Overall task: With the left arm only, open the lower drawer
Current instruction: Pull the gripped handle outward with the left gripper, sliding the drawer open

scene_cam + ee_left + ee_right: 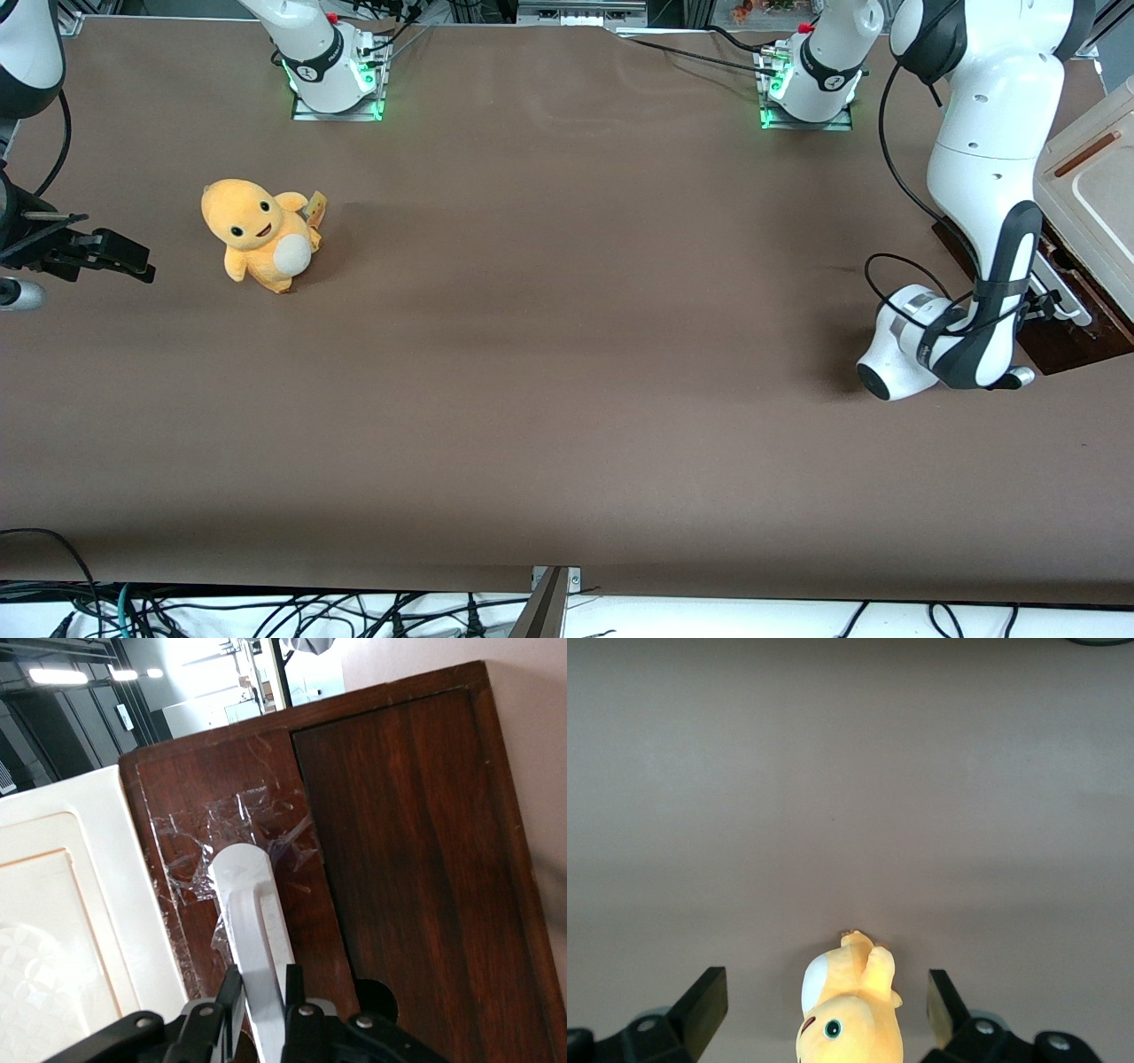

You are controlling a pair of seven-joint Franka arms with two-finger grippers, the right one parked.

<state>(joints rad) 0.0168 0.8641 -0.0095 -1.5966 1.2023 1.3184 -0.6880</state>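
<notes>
Now your black two-finger gripper [263,997] is clamping the long white bar handle [254,921] of the dark brown wooden lower drawer [407,859]; the bar's long axis is running from the fingers toward twelve o'clock.

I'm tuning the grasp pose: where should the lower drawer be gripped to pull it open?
Grip the white bar handle, coming straight at the lower drawer front. The bar stands off the dark wood, so fingers fit either side; the gripper already straddles it.
</notes>
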